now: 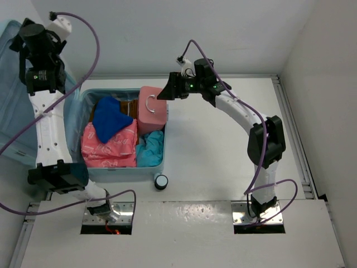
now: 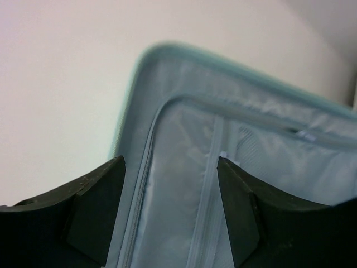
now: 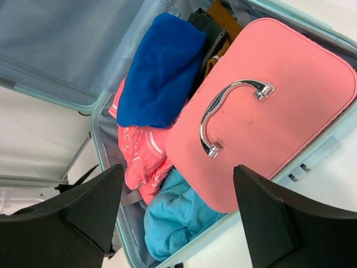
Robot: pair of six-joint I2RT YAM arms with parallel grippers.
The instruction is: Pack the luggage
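The pale aqua luggage (image 1: 163, 163) lies open on the table's left side, its lined lid (image 1: 12, 106) standing up at the far left. Inside are a small pink case with a chrome handle (image 1: 152, 109), a dark blue cloth (image 1: 110, 118), a coral patterned packet (image 1: 109, 146) and a teal cloth (image 1: 150, 153). My left gripper (image 1: 22, 47) is raised at the lid's top; its jaws stand open (image 2: 170, 162) with the lid's lining (image 2: 184, 184) close behind them. My right gripper (image 1: 167, 89) hovers open (image 3: 178, 173) above the pink case (image 3: 279, 100), holding nothing.
A black-and-white wheel (image 1: 161, 181) sticks out at the luggage's near right corner. Dark and brown items (image 3: 215, 22) lie between the pink case and the blue cloth. White walls close in behind and to the right. A raised rail (image 1: 290, 128) runs along the table's right edge.
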